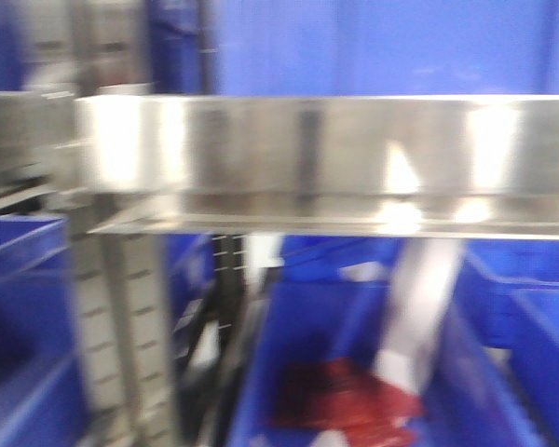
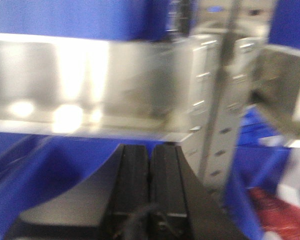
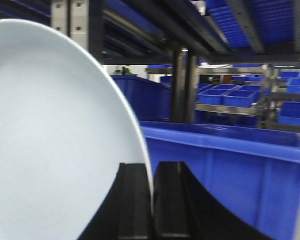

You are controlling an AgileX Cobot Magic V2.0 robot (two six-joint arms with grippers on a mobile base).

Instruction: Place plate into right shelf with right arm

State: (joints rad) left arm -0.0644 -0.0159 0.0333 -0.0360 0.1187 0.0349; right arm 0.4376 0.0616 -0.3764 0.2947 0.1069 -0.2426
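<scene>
The blurred front view shows only the right shelf (image 1: 335, 154) edge above blue bins (image 1: 354, 345); the smeared left wrist view shows the left gripper (image 2: 150, 170) clenched on nothing; the right wrist view shows the right gripper (image 3: 152, 200) pinching the rim of the plate (image 3: 55, 140), which is cropped left and below.

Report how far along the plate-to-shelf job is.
Done: the right end effector grips the plate by its rim, held on edge. In hand: the plate hangs before a blue bin. Left: no plate shows on the steel shelf in the front view, so placing and releasing remain. The left end effector is shut, empty.
</scene>
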